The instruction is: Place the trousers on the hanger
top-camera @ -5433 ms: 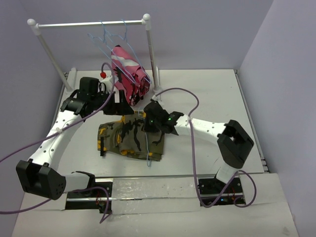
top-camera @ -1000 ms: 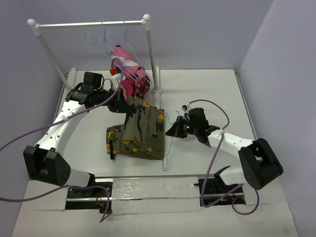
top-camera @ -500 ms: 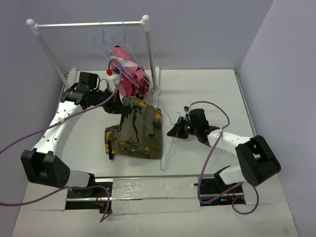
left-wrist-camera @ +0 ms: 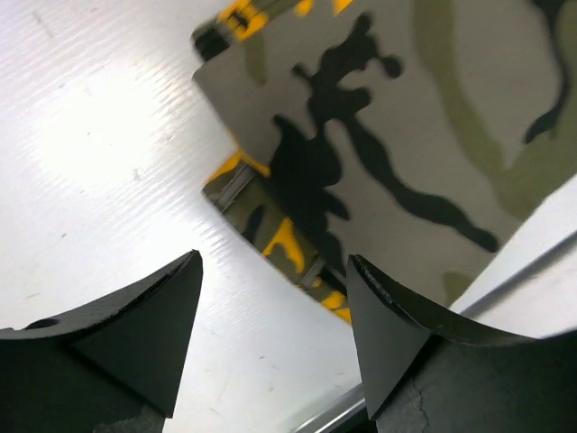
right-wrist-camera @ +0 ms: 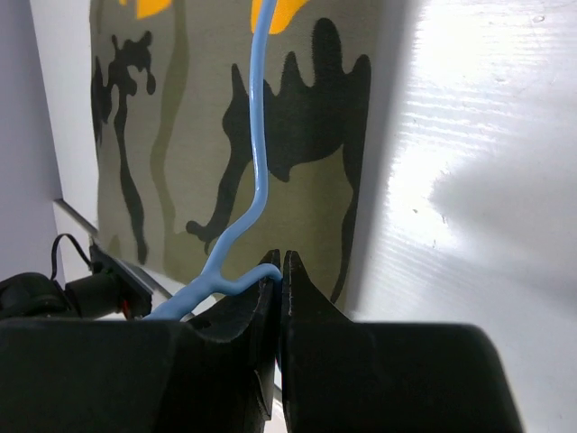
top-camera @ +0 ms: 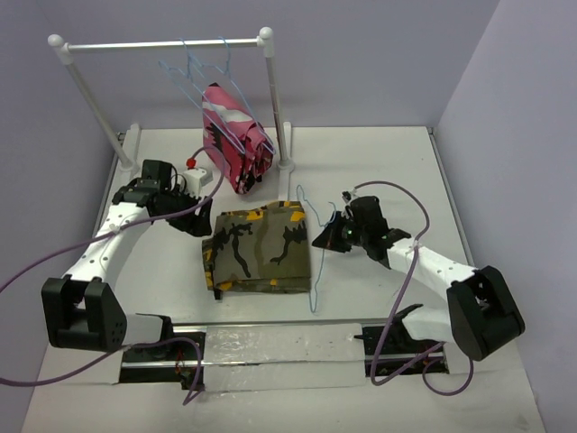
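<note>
The olive camouflage trousers lie folded flat on the table in the middle. The light-blue wire hanger lies along their right edge, one shoulder end up near the trousers' top right corner. My right gripper is shut on the hanger's wire; in the right wrist view the hanger runs up from my closed fingertips over the trousers. My left gripper is open and empty just left of the trousers, whose edge shows above my spread fingers.
A white rail stand at the back carries spare blue hangers and a pink camouflage garment. A small white camera mount with a red plug sits on the left arm's wrist. Purple cables trail from both arms.
The trousers were held up by my left gripper; now they lie flat and that gripper has let go and pulled back left. My right gripper has shifted the hanger slightly right along the trousers' edge.
</note>
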Motion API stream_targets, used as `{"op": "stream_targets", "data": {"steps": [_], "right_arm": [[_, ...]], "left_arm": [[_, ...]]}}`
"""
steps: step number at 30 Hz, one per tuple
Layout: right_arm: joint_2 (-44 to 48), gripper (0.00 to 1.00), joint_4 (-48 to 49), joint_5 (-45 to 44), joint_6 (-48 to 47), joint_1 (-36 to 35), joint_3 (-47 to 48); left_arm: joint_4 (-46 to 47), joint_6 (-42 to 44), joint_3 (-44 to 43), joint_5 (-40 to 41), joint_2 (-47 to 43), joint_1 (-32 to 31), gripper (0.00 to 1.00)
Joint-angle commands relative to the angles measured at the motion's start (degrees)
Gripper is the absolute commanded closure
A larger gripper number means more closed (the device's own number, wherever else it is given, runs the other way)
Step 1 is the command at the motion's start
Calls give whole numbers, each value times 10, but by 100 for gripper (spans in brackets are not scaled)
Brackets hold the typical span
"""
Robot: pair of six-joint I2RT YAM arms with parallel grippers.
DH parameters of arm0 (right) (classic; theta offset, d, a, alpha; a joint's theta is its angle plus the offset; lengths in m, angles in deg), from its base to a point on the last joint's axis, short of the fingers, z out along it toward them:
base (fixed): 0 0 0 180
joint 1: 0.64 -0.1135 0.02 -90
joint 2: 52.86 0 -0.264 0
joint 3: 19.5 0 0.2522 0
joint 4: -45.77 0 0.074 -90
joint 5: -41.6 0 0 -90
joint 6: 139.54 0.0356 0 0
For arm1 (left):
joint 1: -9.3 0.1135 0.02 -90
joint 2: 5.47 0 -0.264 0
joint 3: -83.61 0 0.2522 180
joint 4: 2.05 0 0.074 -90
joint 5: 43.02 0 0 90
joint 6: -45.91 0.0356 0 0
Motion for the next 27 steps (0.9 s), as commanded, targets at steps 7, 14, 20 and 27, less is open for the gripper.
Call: {"op": "stream_targets", "data": {"steps": [7,14,20,27], "right_arm": [[68,100,-123,-78,38,-58,87],[96,100,-183,-167,92,-131,197],[107,100,-219,-244,136,-195,277],[84,100,-216,-339,170,-270,378]], "left_arm": [[-23,30,-99,-145,-47,-38,36],[-50,-17,-148,-208,-46,-149,34],[-105,4,-203,-253,-61,-206,33],[-101,-37,-234,-223,-103,-259,30]]}}
